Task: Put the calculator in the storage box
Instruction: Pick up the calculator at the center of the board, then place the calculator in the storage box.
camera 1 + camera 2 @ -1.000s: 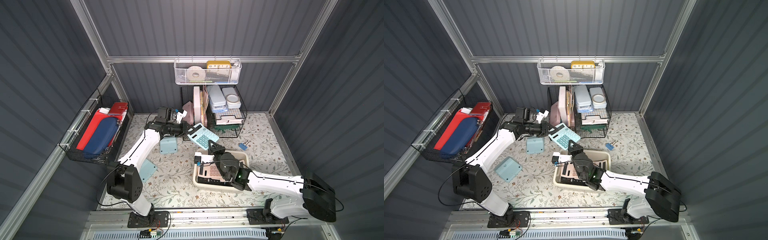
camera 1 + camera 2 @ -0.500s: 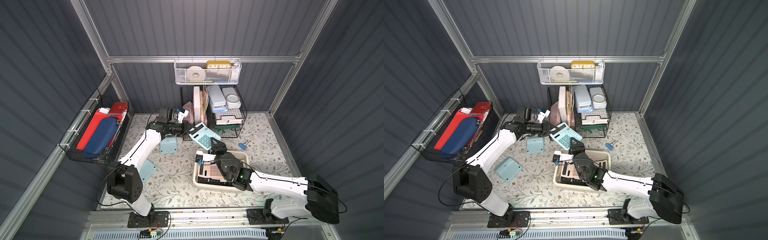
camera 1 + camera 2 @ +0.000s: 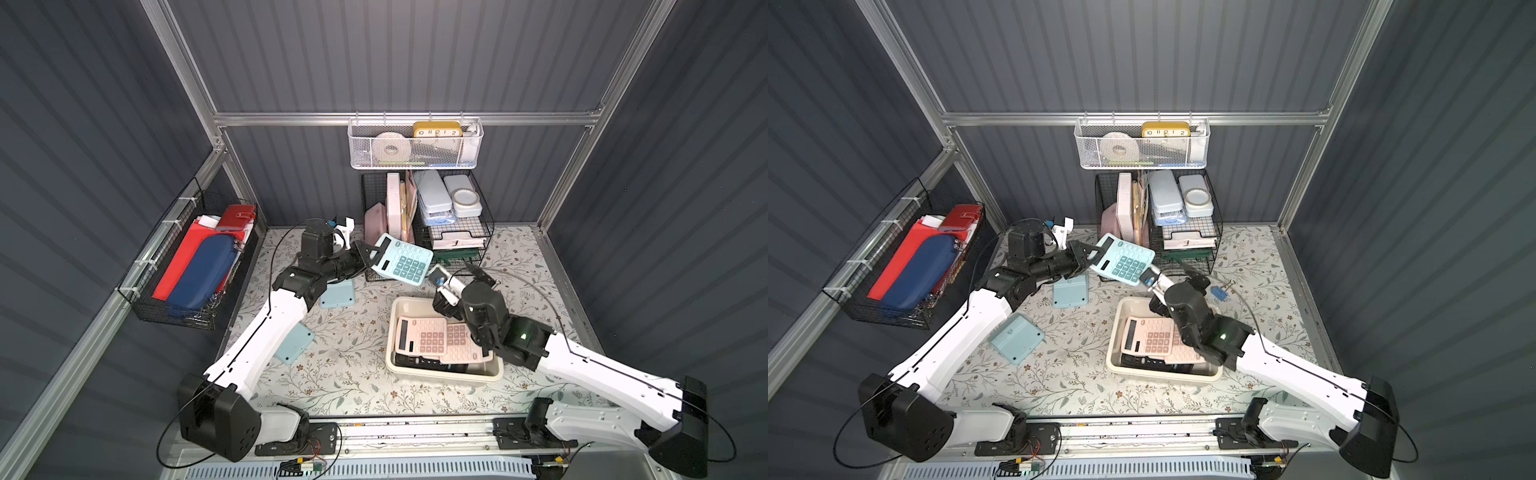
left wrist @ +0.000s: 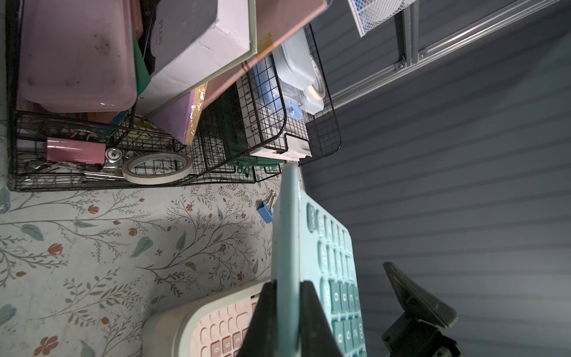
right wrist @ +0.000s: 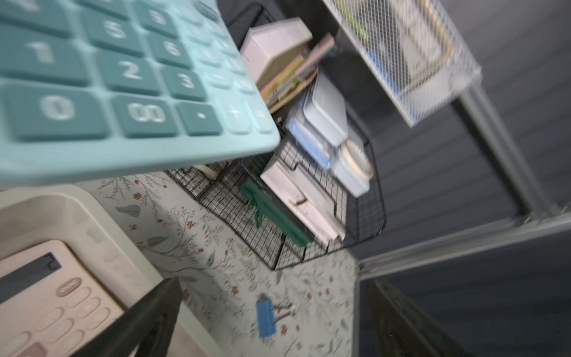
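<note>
Teal calculator [image 3: 405,259] (flat, seemingly plastic) in left hand [image 3: 372,254].

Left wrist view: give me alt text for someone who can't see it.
The left claw is shut on the edge of a teal calculator, held in the air. The beige box, holding a pink calculator, lies close by; cluttered black wire baskets stand beyond.

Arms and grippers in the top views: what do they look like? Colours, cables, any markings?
Both arms match: the left arm and right arm have glossy white long links, bulky black joint housings and thin black cables looping outside. The right arm shows a small green light. The left gripper and right gripper are black, with tapered, wedge-shaped fingers. No lettering is readable.
</note>
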`<state>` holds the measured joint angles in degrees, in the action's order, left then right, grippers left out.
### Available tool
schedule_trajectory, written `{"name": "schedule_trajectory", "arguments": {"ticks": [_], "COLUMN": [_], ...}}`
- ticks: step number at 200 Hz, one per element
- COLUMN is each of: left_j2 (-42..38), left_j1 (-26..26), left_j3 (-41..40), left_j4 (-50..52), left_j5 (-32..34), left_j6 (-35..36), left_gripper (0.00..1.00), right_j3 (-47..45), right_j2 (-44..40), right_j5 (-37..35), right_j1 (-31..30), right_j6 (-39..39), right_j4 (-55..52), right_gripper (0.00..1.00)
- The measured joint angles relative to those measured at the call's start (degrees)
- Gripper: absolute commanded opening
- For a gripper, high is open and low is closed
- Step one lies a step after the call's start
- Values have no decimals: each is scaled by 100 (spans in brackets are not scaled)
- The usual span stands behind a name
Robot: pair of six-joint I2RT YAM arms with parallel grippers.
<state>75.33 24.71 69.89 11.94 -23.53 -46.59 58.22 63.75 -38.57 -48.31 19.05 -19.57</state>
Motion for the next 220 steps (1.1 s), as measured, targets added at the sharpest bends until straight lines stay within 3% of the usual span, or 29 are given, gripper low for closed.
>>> {"name": "schedule_trajectory", "arguments": {"ticks": [38,83,144,220], "left_j2": [-361,-369,44,188], "left_j1": [1174,2483,3696,4148], "left_j3": [-291,-501,-802,-1436], "left_j4": [-184,-201,-223,-153], "left_j5": [1075,2509,3971,4940], "left_j6": [-424,-807,-1432,-2420], "left_gripper": [4,3,2,2], "right_j3": [1078,951,511,-225], "right_j2": [-98,-348,-726,-636], "right_j5": [1259,3329,5064,7248], "right_j1": [1875,3156,3759,5007], "right_j6": [-2334,-3836,-5086,-6548], "right_j4": [-1353,-1954,-1714,-544], "right_gripper": [99,99,99,99]}}
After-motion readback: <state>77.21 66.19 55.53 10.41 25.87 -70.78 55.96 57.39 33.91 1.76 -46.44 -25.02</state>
